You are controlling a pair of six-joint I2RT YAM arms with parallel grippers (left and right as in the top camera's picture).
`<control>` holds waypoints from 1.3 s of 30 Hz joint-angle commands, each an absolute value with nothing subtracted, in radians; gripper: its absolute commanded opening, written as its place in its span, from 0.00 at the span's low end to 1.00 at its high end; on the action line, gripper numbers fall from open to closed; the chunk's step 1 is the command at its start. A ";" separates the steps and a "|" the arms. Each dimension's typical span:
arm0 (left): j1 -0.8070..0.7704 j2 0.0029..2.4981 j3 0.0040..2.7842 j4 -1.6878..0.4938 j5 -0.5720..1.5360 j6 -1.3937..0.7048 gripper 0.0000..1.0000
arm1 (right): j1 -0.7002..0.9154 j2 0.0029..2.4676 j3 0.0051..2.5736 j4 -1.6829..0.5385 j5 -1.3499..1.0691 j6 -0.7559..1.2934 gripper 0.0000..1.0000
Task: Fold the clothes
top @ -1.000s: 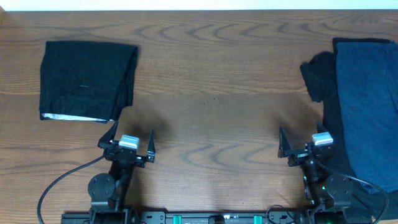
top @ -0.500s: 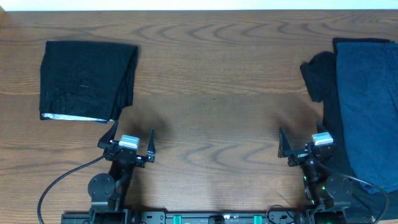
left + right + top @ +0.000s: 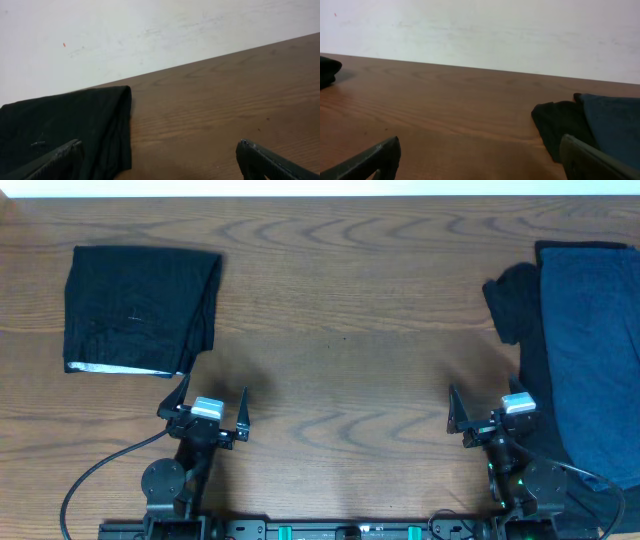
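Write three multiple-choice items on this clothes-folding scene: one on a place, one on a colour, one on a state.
1. Where does the folded black garment lie?
A. On the far part of the table, on the left arm's side
B. In the middle of the table
C. Under the right arm's fingers

2. What colour is the large garment at the right edge?
A. Red
B. Blue
C. White

3. How do the left gripper and right gripper stand?
A. Both open, holding nothing
B. The left is shut on cloth
C. Both shut

Answers:
1 A: the overhead view shows it in the far corner, ahead of the left arm.
2 B: it shows denim-blue in the overhead and right wrist views.
3 A: each wrist view shows fingers spread wide over bare wood.
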State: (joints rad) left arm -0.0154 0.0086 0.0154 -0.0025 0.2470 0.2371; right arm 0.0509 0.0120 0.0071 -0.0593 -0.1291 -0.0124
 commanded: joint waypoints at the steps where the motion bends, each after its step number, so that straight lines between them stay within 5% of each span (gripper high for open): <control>1: -0.019 0.010 0.004 -0.047 0.249 0.250 0.98 | 0.059 0.007 0.006 -0.063 -0.120 -0.028 0.99; 39: -0.019 0.010 0.004 -0.047 0.249 0.250 0.98 | 0.059 0.007 0.006 -0.031 -0.095 0.015 0.99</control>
